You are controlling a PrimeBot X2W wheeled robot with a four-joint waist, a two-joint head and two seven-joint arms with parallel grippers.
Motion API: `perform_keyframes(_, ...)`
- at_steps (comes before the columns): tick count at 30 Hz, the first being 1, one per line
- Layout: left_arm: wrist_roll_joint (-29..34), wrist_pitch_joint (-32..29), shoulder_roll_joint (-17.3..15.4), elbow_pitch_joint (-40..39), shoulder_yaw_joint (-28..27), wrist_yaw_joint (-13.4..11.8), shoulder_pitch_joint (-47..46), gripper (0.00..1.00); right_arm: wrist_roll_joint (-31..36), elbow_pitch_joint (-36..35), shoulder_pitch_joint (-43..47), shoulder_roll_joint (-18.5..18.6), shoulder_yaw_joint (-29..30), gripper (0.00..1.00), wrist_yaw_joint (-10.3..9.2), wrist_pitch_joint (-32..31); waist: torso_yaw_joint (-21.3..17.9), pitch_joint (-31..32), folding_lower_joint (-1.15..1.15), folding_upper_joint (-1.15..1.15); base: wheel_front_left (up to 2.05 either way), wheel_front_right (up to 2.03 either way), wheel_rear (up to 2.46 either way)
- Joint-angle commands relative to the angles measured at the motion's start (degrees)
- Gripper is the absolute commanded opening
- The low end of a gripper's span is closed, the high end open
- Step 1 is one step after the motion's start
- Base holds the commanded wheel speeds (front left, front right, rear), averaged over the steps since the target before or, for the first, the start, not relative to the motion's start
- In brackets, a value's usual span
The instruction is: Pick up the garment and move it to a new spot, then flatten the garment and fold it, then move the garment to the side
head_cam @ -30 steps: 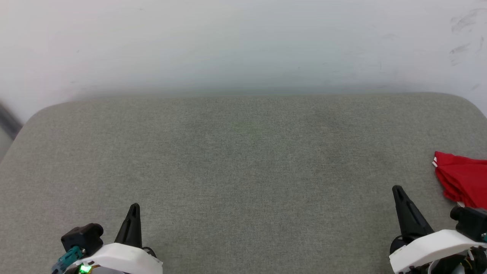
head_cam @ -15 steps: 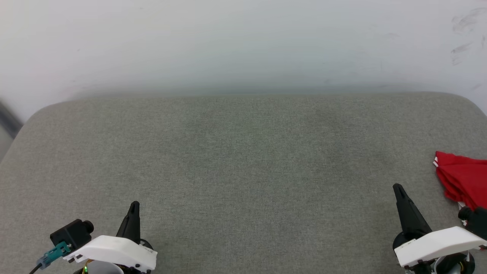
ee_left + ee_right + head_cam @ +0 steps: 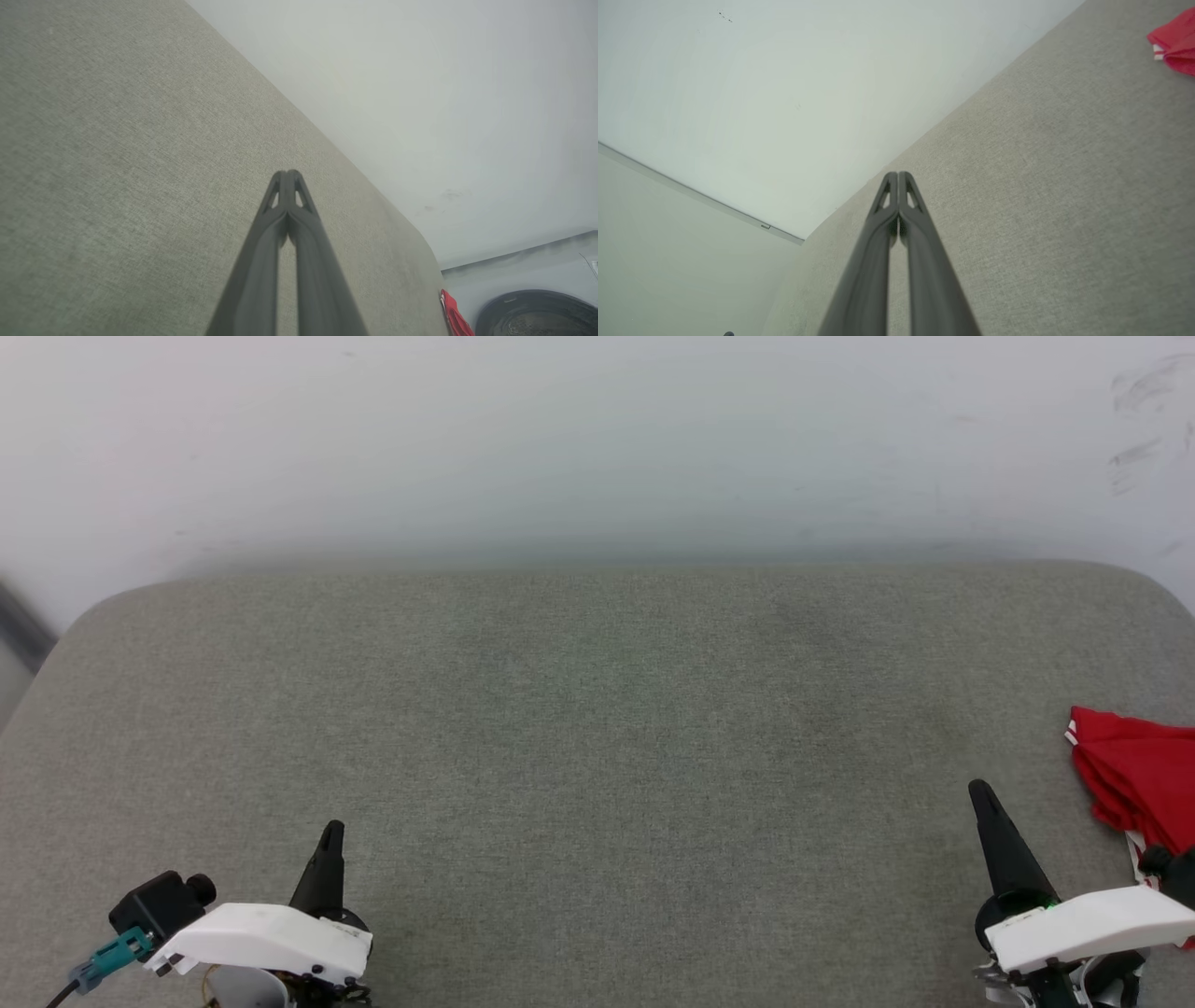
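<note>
A grey-green fabric-covered table (image 3: pixel 597 728) with rounded corners spans the head view, and a pale wall (image 3: pixel 597 439) rises behind its far edge. The top is bare across its middle. The garment (image 3: pixel 1134 775), bright red with a bit of white trim at its near-left corner, lies bunched on the table at the far right, cut off by the picture's edge and partly hidden by the right arm's wrist. It is also a red patch in the upper right corner of the right wrist view (image 3: pixel 1176 42).

The right gripper (image 3: pixel 977 791) hangs over the table just left of the garment, clear of it, its fingers pressed together and empty. The left gripper (image 3: pixel 333 827) sits at the lower left, well apart from the garment, its fingers likewise pressed together with nothing between them.
</note>
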State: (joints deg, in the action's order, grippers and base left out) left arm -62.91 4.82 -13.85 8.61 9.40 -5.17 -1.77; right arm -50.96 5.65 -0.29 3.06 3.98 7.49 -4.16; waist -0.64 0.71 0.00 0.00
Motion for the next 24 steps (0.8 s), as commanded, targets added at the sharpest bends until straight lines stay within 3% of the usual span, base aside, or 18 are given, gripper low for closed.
perform_keyframes(1, -1.1, -0.3, -0.1, -0.3, -0.9, 0.5, -1.7, 0.00, -1.5, -0.3, -1.8, 0.2, 0.1, 0.00, 0.01, -0.2, 0.0, 0.0, 0.00, 0.00, 0.00, 0.00, 0.00)
perform_keyframes(24, -11.9, -4.1, 3.8, 1.8, -6.1, 5.1, -2.9, 0.00, -16.3, 2.9, -3.5, 0.2, 0.9, 0.00, 0.01, -0.9, 0.2, -0.3, 0.00, 0.00, 0.00, 0.00, 0.00)
